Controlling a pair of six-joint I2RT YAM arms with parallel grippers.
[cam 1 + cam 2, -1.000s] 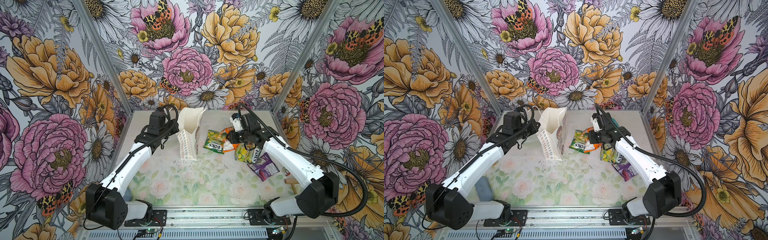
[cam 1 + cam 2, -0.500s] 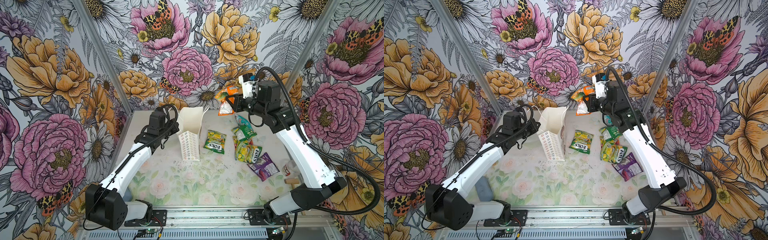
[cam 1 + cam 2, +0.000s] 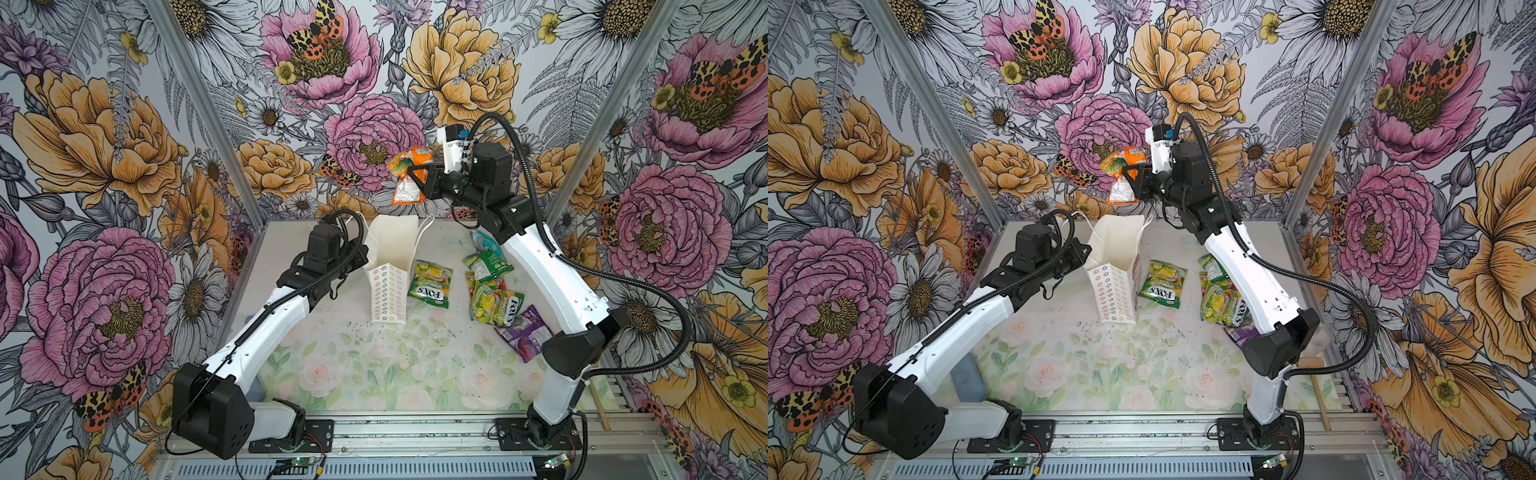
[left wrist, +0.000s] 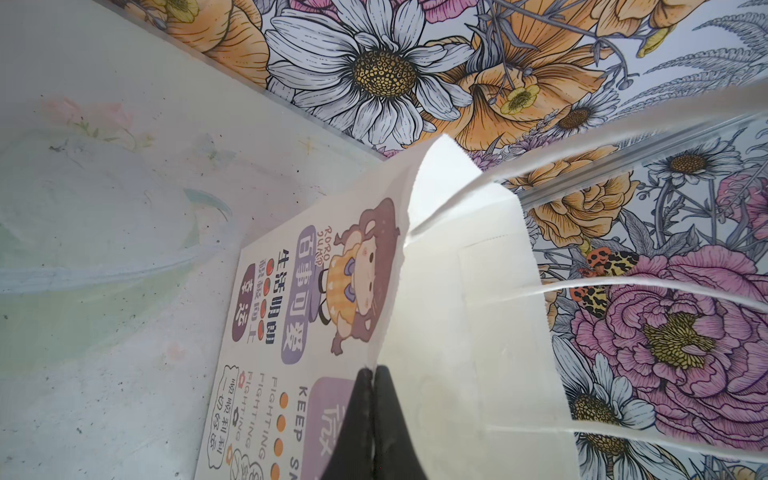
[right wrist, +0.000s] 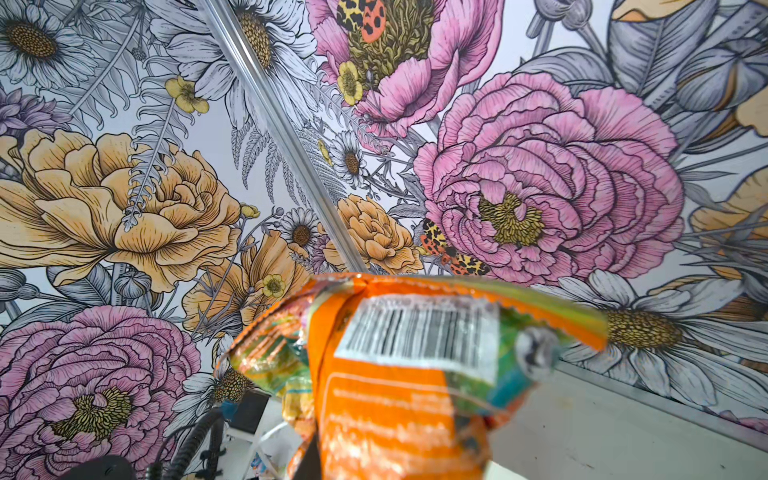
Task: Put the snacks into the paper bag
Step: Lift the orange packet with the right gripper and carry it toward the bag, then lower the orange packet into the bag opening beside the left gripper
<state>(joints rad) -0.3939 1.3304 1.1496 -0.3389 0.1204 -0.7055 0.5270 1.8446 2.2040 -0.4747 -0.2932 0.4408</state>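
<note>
Paper bag: the paper bag (image 3: 388, 295) (image 3: 1113, 296) stands upright on the table (image 3: 374, 374) (image 3: 1084, 374), far of middle, with its mouth open.
Bag looks: tall, narrow and white, with rows of small coloured flower outlines on the near face and thin white cord handles.
Orange packet: the orange packet (image 3: 405, 176) (image 3: 1121, 176) hangs in the air above the bag's mouth, a little to the right, clear of the bag.
Right jaws: closed on the orange packet at its crumpled middle.
Left jaws: pressed together on the left edge of the bag's rim.
Loose packets: a green-yellow packet (image 3: 430, 284) (image 3: 1163, 285) lies just right of the bag. Further right is a heap of green-yellow ones (image 3: 494, 303) (image 3: 1221, 301), then a purple packet (image 3: 521, 332) nearest. A teal packet (image 3: 482, 243) lies farthest.
In the way: the right arm (image 3: 552, 282) (image 3: 1258, 282) crosses over the heap and hides part of it.
Left wrist view alone: the bag's (image 4: 457, 311) side panel carries a cartoon girl, purple labels and the word "FIGHTING". Blurred cords cross the frame.
Right wrist view alone: a barcode on the orange packet (image 5: 395, 374), which hides the jaws.
A top view alone: a wooden mallet (image 3: 1321, 405) at the near right edge.
</note>
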